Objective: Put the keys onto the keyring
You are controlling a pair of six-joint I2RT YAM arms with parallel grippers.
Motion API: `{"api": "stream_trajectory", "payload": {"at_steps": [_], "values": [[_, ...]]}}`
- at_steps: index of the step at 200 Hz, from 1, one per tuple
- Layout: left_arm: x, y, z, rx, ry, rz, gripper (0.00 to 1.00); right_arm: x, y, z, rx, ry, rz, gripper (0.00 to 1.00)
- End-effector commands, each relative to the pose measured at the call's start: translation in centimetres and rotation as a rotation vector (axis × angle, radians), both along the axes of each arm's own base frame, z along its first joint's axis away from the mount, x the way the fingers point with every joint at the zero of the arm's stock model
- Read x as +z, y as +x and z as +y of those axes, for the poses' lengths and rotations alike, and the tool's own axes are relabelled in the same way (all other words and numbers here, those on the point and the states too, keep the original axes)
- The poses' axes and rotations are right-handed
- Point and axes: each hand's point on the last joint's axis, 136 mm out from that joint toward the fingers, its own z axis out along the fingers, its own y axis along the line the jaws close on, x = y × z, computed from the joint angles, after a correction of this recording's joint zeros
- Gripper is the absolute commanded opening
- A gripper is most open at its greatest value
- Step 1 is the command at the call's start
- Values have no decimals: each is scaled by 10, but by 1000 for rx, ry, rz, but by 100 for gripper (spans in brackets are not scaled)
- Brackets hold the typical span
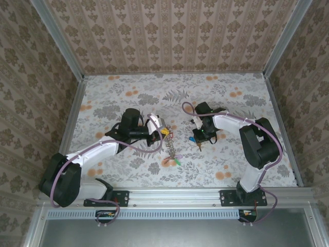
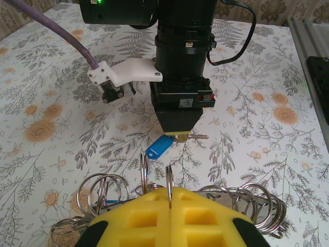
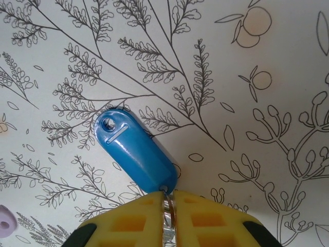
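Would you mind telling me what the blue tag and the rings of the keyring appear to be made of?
The blue tag looks like glossy moulded plastic: smooth surface, soft highlights, a punched hole. The rings of the keyring look like polished metal, probably steel: thin silvery coils with bright reflections. The alloy cannot be told.

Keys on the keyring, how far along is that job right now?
Done: the left gripper is shut on the keyring, and the right gripper is part open around the small ring of the blue-tagged key. In hand: taking hold of that key, which lies on the table, apart from the keyring. Left: threading it onto the keyring.
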Motion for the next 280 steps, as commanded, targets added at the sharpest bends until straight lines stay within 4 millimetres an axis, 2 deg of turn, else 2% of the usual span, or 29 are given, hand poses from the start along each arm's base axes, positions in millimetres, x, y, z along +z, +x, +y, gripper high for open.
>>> {"api": "stream_trajectory", "payload": {"at_steps": [1,72,203,252,280], "values": [[23,2,-3,-24,-44,-65,0,7,3,6,-7,38,-2,15],[22,2,-3,-21,-40,-65,0,5,4,4,-17,36,2,12],[22,1,-3,-24,-40,-64,0,-1,4,6,-20,39,25,14],[22,1,-3,-25,-39,-64,0,2,7,7,-23,43,9,12],[22,1,-3,-25,-40,-65,0,6,7,6,-23,41,3,14]]}}
